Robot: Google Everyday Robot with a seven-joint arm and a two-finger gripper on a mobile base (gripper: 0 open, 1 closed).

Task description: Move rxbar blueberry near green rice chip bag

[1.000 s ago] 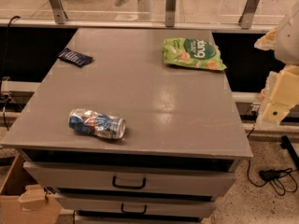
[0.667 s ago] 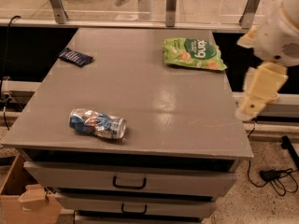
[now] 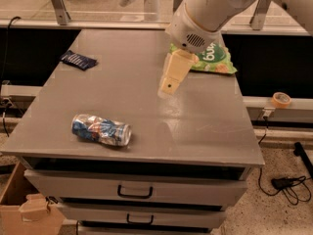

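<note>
The white arm (image 3: pixel 220 1) enters from 1 o'clock and slopes down toward 7 o'clock; its round wrist (image 3: pixel 195 31) carries the cream tool (image 3: pixel 168 87); the tool hangs tilted, tip lowest, over the worktop (image 3: pixel 205 131), at 1 o'clock of its centre.

A single high camera looks down over the drawer side of the table (image 3: pixel 205 126), fairly near, facing 12 o'clock; the gripper (image 3: pixel 167 87) hangs in the upper middle of the frame.

Crushed can (image 3: pixel 101 129) front-left on grey table (image 3: pixel 122 82); tape roll (image 3: pixel 281 99), perhaps, right ledge
</note>
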